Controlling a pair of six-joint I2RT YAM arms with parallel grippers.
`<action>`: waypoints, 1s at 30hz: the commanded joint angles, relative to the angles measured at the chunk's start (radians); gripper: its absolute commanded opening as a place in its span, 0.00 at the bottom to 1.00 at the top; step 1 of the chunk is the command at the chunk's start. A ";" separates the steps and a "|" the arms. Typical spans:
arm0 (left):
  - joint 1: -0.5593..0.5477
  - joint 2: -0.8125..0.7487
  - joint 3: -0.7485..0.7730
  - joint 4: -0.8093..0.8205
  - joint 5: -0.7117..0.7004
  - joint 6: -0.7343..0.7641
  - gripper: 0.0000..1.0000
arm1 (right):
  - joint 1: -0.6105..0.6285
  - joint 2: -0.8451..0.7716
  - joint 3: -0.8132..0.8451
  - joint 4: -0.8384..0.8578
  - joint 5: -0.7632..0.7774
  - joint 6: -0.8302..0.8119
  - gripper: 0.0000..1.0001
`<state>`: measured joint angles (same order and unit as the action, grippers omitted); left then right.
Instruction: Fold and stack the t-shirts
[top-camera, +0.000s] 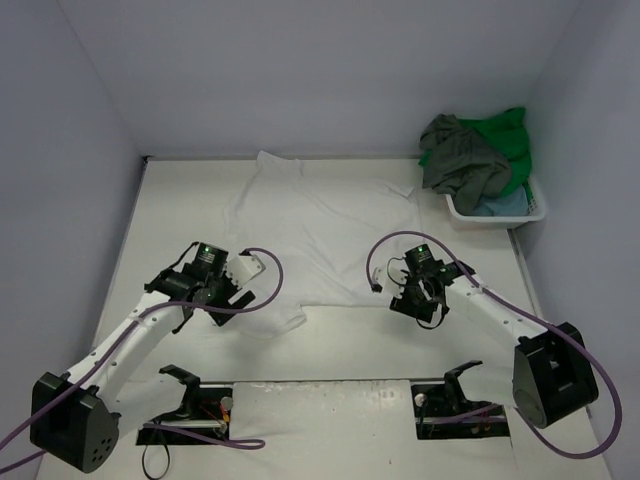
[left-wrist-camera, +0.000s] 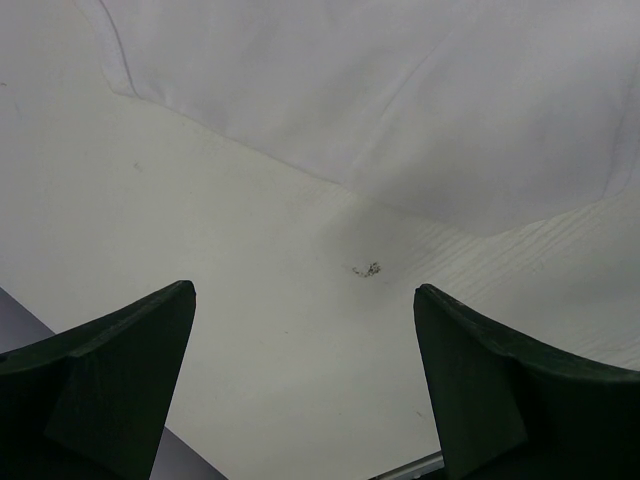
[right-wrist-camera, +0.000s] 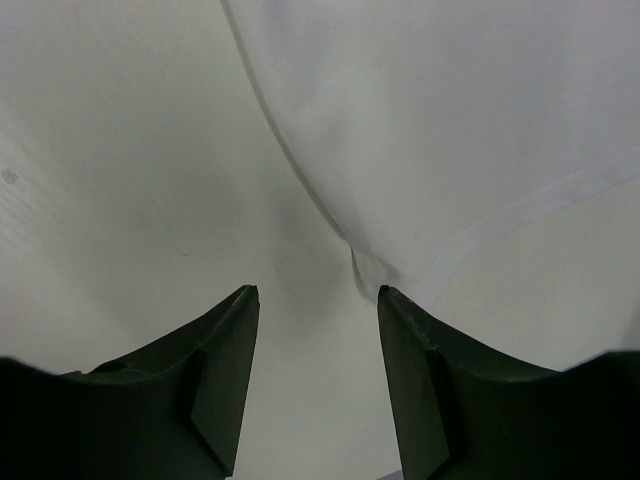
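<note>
- Left tool (left-wrist-camera: 305, 300) hangs over bare table (top-camera: 170, 230), fingers wide apart and empty; the white t-shirt (top-camera: 330, 225) has its near edge just ahead of it
- Between the two tools that shirt lies spread flat, so I judge the first fold is only being set up
- Right tool (right-wrist-camera: 318, 292) also stands apart with nothing held, a hem corner just beyond its right finger
- Next move likely calls for both tools to drop onto the near hem, pinch it, then lift together and carry it forward
- Far off to the right tool's right, the other t-shirts (top-camera: 470, 165) wait heaped in a basket (top-camera: 470, 212)
</note>
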<state>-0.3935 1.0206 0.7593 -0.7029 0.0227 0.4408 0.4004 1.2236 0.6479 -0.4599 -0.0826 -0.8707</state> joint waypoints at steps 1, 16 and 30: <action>-0.007 0.013 0.064 0.028 0.002 -0.002 0.84 | -0.023 0.019 0.007 0.003 0.012 -0.039 0.48; -0.007 0.070 0.075 0.060 -0.007 0.003 0.85 | -0.114 0.114 0.038 0.044 -0.045 -0.103 0.48; -0.007 0.079 0.080 0.063 -0.009 0.004 0.85 | -0.118 0.053 0.061 0.033 -0.031 -0.108 0.49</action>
<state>-0.3935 1.1034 0.7837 -0.6643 0.0219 0.4416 0.2932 1.3121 0.6662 -0.4110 -0.1162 -0.9668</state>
